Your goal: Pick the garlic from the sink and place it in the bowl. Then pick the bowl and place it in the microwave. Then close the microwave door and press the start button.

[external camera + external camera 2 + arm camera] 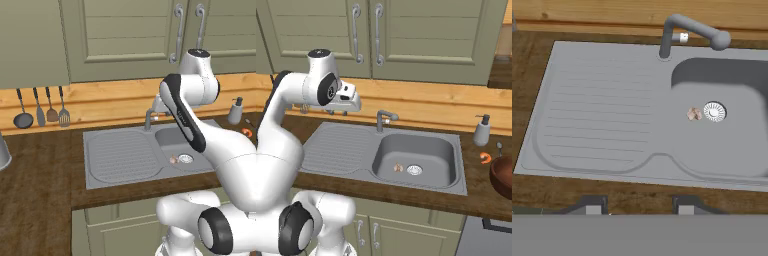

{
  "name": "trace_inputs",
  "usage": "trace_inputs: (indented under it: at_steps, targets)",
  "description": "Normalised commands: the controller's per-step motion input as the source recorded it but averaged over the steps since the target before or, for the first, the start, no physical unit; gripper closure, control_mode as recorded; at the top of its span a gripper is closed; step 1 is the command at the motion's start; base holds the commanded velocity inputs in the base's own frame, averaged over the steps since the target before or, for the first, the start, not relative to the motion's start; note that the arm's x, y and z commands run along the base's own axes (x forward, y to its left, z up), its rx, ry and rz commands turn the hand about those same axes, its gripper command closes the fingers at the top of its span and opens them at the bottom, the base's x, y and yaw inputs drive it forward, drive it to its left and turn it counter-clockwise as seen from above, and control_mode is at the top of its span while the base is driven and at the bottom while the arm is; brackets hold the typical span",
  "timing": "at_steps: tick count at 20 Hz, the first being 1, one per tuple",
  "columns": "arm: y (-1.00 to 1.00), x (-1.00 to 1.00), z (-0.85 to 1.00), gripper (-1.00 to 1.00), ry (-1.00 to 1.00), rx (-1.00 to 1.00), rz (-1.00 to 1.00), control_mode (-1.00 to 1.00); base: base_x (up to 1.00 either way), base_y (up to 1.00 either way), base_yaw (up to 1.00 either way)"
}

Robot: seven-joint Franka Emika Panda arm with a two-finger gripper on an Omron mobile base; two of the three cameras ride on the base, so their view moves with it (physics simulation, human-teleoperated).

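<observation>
The garlic (694, 114) is a small pale bulb lying on the floor of the sink basin, just left of the round metal drain (714, 111); it also shows as the garlic (173, 160) and the garlic (398, 168). The grey sink (597, 110) has a ribbed drainboard on the left and the basin on the right. My gripper (638, 206) hangs high over the drainboard's front edge, open, with nothing between its fingers. From the right base view the gripper (338, 111) sits above the drainboard's back left. The dark reddish-brown bowl (503, 177) stands on the counter at the far right edge. The microwave is out of view.
A curved grey faucet (694, 29) stands behind the basin. A soap dispenser (482, 131) and a small orange object (485, 158) sit right of the sink. Utensils (42, 107) hang on the wooden back wall at the left. Cabinet doors hang above the counter.
</observation>
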Motion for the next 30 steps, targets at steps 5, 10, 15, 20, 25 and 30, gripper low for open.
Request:
trace_inputs:
  at_steps: [5, 10, 15, 20, 25, 30]
  targets:
    - [-0.03, -0.16, -0.01, -1.00, -0.07, 0.00, -0.02, -1.00, 0.00, 0.00, 0.00]
    - [-0.77, 0.00, -0.48, -1.00, -0.16, 0.19, -0.06, -1.00, 0.00, 0.00, 0.00]
    - [-0.82, 0.08, -0.67, -1.00, 0.01, 0.13, -0.01, -1.00, 0.00, 0.00, 0.00]
    - [-0.48, 0.13, -0.76, -1.00, 0.09, 0.01, -0.01, -1.00, 0.00, 0.00, 0.00]
    - [-0.16, 0.14, -0.72, -1.00, 0.04, 0.00, -0.04, -1.00, 0.00, 0.00, 0.00]
    - [-0.35, 0.20, -0.54, -1.00, 0.10, 0.06, -0.14, -1.00, 0.00, 0.00, 0.00]
